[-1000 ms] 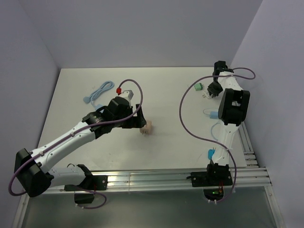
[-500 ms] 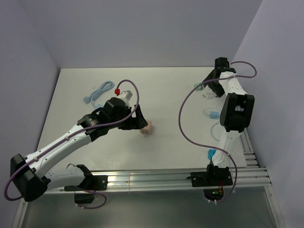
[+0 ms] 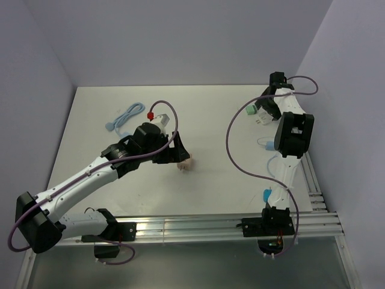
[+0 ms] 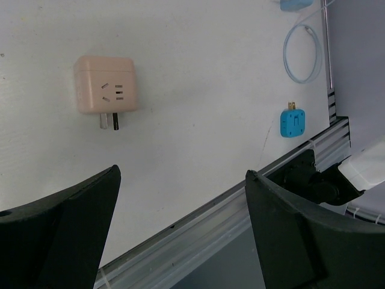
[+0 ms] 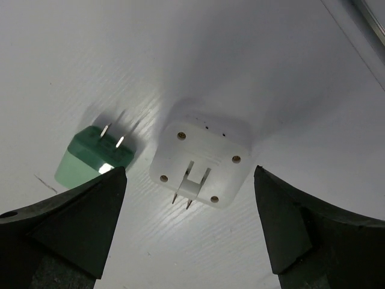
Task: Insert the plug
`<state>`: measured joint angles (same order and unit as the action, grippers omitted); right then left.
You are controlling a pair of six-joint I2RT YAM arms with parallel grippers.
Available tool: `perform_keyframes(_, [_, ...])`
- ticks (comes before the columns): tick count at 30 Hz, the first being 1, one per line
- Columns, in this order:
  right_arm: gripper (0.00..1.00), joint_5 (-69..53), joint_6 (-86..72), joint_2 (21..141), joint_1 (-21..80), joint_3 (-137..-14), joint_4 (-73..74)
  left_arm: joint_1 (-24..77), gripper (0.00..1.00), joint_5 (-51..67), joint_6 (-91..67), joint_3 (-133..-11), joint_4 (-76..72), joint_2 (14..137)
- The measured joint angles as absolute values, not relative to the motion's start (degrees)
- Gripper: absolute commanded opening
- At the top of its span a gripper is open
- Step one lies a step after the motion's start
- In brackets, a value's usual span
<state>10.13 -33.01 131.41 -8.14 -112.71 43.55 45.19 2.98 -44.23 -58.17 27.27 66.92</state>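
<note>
A pink socket cube (image 4: pixel 106 85) with slots on its face and two prongs lies on the white table (image 3: pixel 210 138); in the top view the pink cube (image 3: pixel 187 164) sits just beyond my left gripper (image 3: pixel 179 158). That left gripper (image 4: pixel 181 173) hangs open and empty, short of the cube. Far right, a green plug (image 5: pixel 93 153) lies beside a white plug block (image 5: pixel 201 159) with its two prongs up. My right gripper (image 5: pixel 189 170) stands open above the white block, touching neither. From above, the green plug (image 3: pixel 249 110) and white block (image 3: pixel 261 119) lie by the right gripper (image 3: pixel 264 110).
A coiled blue cable (image 3: pixel 123 115) lies at the back left. A light-blue charger with its cable loop (image 3: pixel 267 143) and a small blue plug (image 3: pixel 266 194) lie along the right side; the blue plug (image 4: pixel 292 122) also shows near the aluminium rail (image 3: pixel 228 224) at the near edge.
My right gripper's jaws have gone from nearly closed to wide open, and its wrist swung a little over the white block. The left arm shifted slightly and stays open.
</note>
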Motion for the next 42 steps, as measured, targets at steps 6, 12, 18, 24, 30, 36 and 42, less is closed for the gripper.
perform_keyframes(6, [0.88, 10.2, -32.0, 134.3, -8.7, -114.9, 44.3, 45.2, 0.9, 3.3, -44.2, -58.2, 27.2, 68.8])
perform_keyframes(12, [0.86, 11.7, -31.8, 139.4, -8.9, -123.3, 49.0, 45.2, 0.9, 3.6, -44.2, -58.2, 27.2, 69.2])
perform_keyframes(18, [0.85, 12.9, -31.2, 140.0, -8.8, -124.2, 51.9, 45.2, 0.9, 3.9, -44.2, -58.2, 26.9, 69.2])
perform_keyframes(24, [0.85, 14.0, -30.2, 140.0, -8.0, -123.8, 53.4, 45.2, 0.9, 4.1, -44.0, -58.2, 26.8, 69.2])
perform_keyframes(30, [0.84, 13.8, -30.1, 138.4, -6.2, -119.7, 51.9, 45.2, 0.9, 4.7, -44.0, -58.1, 26.8, 69.1])
perform_keyframes(36, [0.57, 13.8, -30.2, 136.0, -5.2, -115.5, 50.6, 45.2, 0.89, 4.7, -43.9, -57.0, 26.8, 68.4])
perform_keyframes(42, [0.17, 13.4, -30.0, 131.6, -4.8, -108.2, 47.4, 45.2, 0.88, 4.7, -43.8, -56.5, 26.9, 67.4])
